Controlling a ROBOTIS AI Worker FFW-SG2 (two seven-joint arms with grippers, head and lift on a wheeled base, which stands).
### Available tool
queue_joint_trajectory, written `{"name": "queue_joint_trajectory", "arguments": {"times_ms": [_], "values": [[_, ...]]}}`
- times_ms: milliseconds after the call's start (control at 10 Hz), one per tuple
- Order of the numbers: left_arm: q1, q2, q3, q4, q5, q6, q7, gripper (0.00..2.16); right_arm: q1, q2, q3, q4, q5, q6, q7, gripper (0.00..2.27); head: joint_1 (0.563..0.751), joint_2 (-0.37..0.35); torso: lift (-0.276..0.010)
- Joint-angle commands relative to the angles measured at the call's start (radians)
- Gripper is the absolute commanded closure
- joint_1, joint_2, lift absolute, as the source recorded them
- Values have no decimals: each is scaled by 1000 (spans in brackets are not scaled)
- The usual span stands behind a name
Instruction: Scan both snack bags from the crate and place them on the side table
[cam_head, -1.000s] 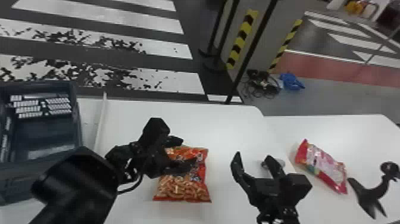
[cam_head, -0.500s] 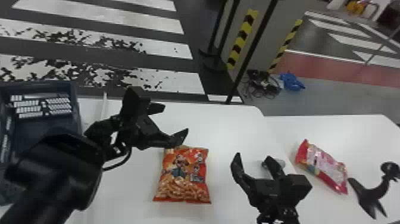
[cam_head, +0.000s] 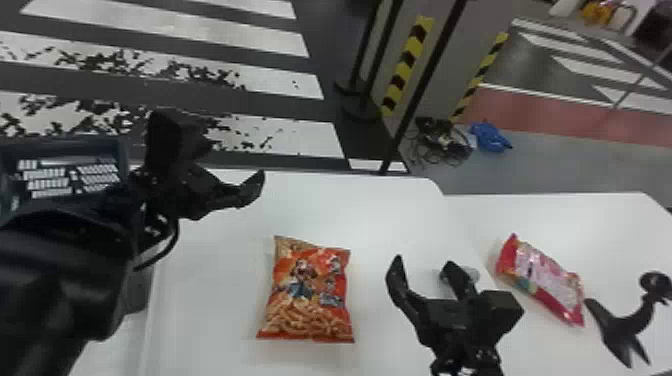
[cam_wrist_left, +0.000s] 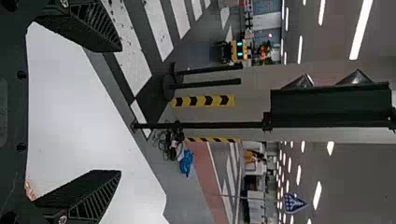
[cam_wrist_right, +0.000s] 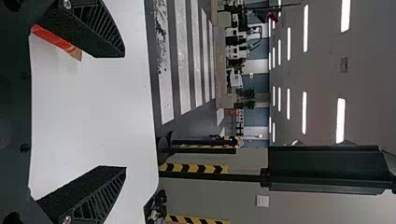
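the orange bag (cam_head: 310, 292) lies flat on the white table (cam_head: 370, 210), in front of the robot and between the two grippers. it is a plump, shiny packet with cartoon figures across the middle, curly snacks printed along the near end and a tan corner at the far left. the pink bag (cam_head: 545, 280) lies slantwise on the side table (cam_head: 600, 220), red at both ends and paler in between, crinkled and glossy.

the left gripper (cam_head: 232, 165) is empty, its fingers spread wide above the table, beyond the orange bag and to its left. the right gripper (cam_head: 424, 262) is empty too, wide apart, between the bags and touching neither.

at far left is the dark crate (cam_head: 122, 150), partly hidden by the left arm (cam_head: 65, 280). the right gripper partly covers a small round thing (cam_head: 471, 274). a black stand (cam_head: 625, 325) is just right of the pink bag.
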Motion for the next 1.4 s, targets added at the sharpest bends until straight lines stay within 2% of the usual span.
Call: {"name": "queue_joint_trajectory", "arguments": {"times_ms": [0,200,400,600,800,900,1100,1300], "values": [[21,-3,39,-21,-17,5,18,66,-3,2,1,-18,-9,24,10,60,695,-350,-98],[67,-3,90,-68,-31,5,51,66,-9,2,-26,-64,-92,196,59,60,695,-350,-98],[127,-3,145,-130,-8,5,48,73,-15,2,-35,-102,-112,325,86,63,695,-314,-98],[193,-3,217,-180,6,5,53,80,-30,2,-73,-128,-171,518,157,66,695,-287,-98],[234,9,282,-199,13,-1,62,80,-35,2,-102,-160,-214,666,194,70,695,-246,-98],[252,12,309,-219,39,-1,61,80,-37,2,-125,-190,-251,767,198,70,695,-206,-98],[302,15,338,-291,59,5,51,80,-50,2,-180,-225,-339,1006,221,70,695,-174,-98],[329,20,357,-312,63,9,47,80,-66,2,-208,-225,-385,1107,247,70,695,-138,-98]]}}
